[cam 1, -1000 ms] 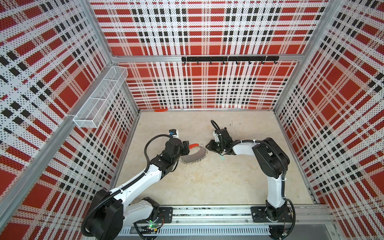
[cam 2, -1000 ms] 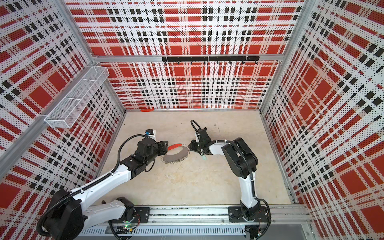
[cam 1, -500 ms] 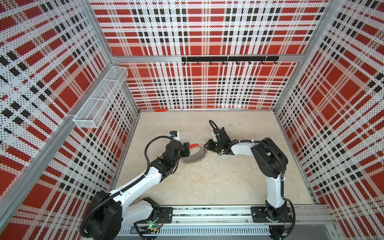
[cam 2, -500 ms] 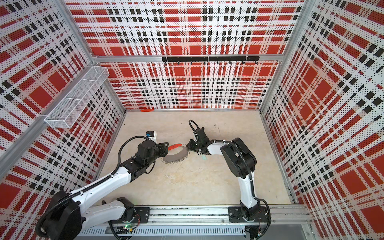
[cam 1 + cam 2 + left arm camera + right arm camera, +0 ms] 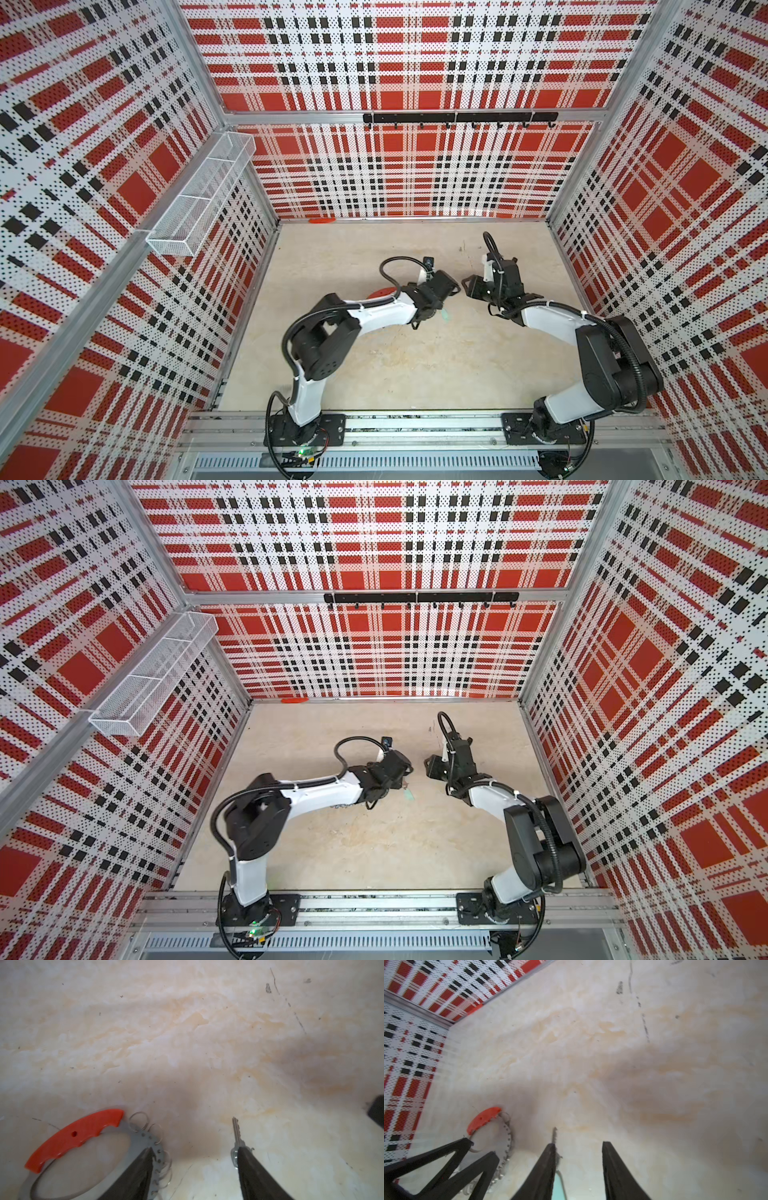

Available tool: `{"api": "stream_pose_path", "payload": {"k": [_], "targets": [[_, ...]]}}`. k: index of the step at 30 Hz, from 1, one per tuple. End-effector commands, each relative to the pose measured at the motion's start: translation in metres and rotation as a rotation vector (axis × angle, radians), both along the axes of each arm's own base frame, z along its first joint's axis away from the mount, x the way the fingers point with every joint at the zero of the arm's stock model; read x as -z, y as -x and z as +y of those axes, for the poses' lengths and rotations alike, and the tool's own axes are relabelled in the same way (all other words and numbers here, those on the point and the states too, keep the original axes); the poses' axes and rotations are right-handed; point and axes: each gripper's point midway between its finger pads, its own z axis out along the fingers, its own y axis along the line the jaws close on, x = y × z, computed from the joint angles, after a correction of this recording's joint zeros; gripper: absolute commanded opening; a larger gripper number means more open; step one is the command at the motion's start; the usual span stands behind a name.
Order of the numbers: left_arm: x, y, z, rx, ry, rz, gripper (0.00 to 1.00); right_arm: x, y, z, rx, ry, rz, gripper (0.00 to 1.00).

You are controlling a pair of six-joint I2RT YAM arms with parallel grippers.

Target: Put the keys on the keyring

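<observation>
Your left hand (image 5: 193,1149) comes off the keyring (image 5: 74,1138) and gapes wide, the keys (image 5: 236,1132) on the bench (image 5: 187,1032) just beside it. Your right hand (image 5: 578,1144) eases open too, empty: nothing's threaded.

Left claw (image 5: 451,291) just beside right claw (image 5: 471,286).

Walls (image 5: 415,174) are red, white and black plaid, tabletop (image 5: 395,365) is creamy marbled beige. The keyring (image 5: 141,1140) is grey with an orange-red grip (image 5: 72,1136), the key tag (image 5: 558,1187) pale teal.
</observation>
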Motion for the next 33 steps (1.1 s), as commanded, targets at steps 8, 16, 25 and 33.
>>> {"api": "stream_pose_path", "payload": {"k": [8,16,25,33], "targets": [[0.019,-0.009,0.014,-0.067,-0.178,0.068,0.72,-0.014,0.003,-0.010,0.007,-0.047,-0.097,0.42],[0.032,-0.018,0.030,-0.078,-0.201,0.107,0.66,-0.014,0.002,-0.004,-0.009,-0.103,-0.094,0.40],[0.054,-0.020,0.043,-0.082,-0.241,0.150,0.57,-0.010,0.001,0.000,-0.021,-0.119,-0.086,0.38],[0.062,-0.020,0.046,-0.080,-0.258,0.164,0.49,-0.009,-0.001,0.001,-0.024,-0.126,-0.083,0.37]]}}
